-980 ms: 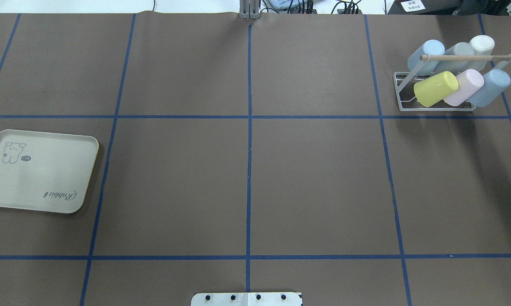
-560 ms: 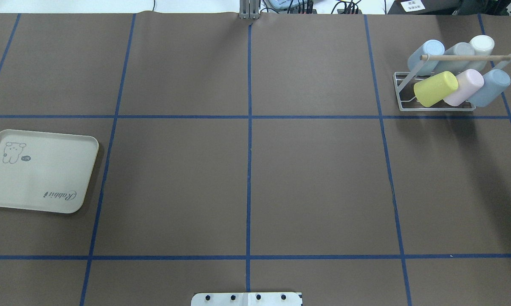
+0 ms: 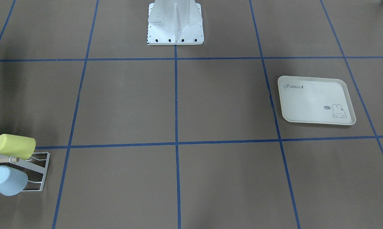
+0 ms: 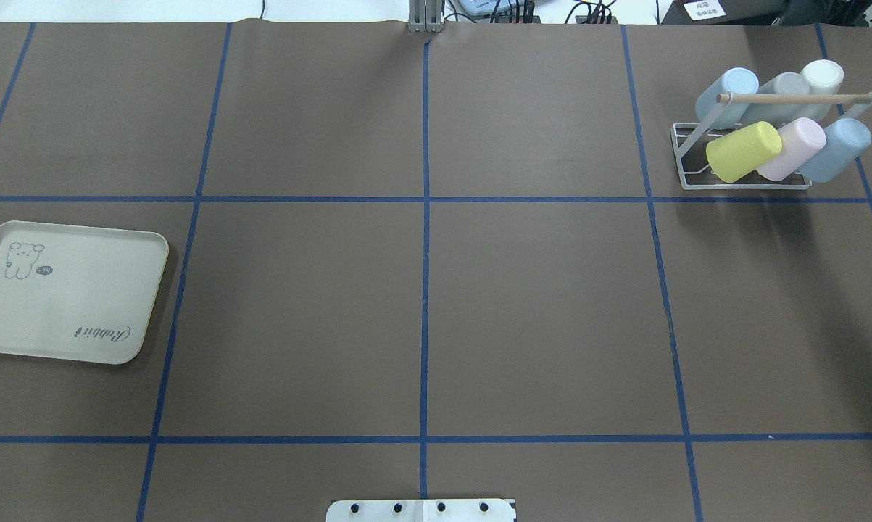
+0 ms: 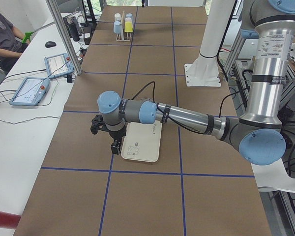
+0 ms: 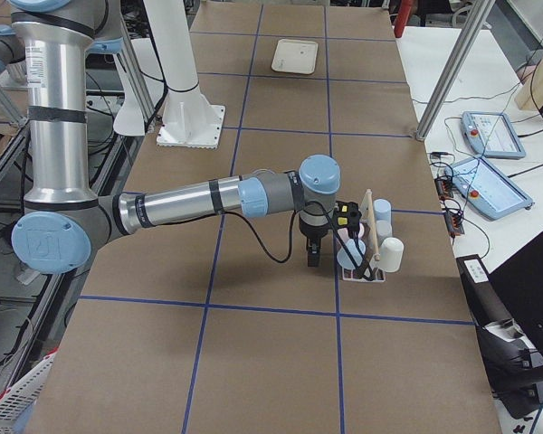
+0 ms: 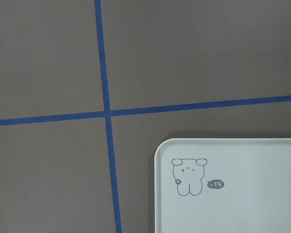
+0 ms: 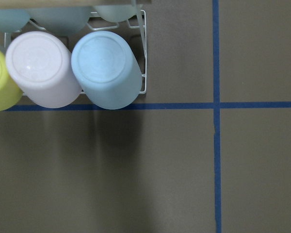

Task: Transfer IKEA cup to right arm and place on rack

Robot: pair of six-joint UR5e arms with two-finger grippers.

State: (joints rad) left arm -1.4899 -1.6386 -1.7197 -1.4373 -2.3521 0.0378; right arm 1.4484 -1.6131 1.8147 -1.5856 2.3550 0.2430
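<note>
The rack (image 4: 681,167) is a low white wire frame that stands near one far corner of the brown table (image 4: 421,304). Six cups sit on the rack, tipped over on its slanted prongs in two rows of three. In the row nearer the robot are a yellow cup (image 4: 743,151), a pink cup (image 4: 794,147) and a blue cup (image 4: 836,148), side by side and touching. In the row behind them are a pale blue cup (image 4: 728,94), a grey cup (image 4: 780,90) and a white cup (image 4: 821,76). A thin wooden rod (image 4: 798,97) runs across the top of the rack, above the back row. I cannot tell which cup is the one for the job, but every cup in view is on the rack. The right gripper (image 6: 312,260) hangs above the table just beside the rack, on the robot's side of it, with its camera looking down on the pink and blue cups. It shows in the side view only, so I cannot tell if its fingers are spread or pressed together. Far from the rack, at the other end of the table, lies a cream tray (image 4: 66,312) with a small rabbit drawing. The left gripper (image 5: 115,147) hangs over the rabbit corner of that tray, well apart from the rack. It too shows from the side only, so I cannot tell how its fingers stand. The robot's white base (image 3: 175,25) stands at the table's edge, well apart from the rack.
</note>
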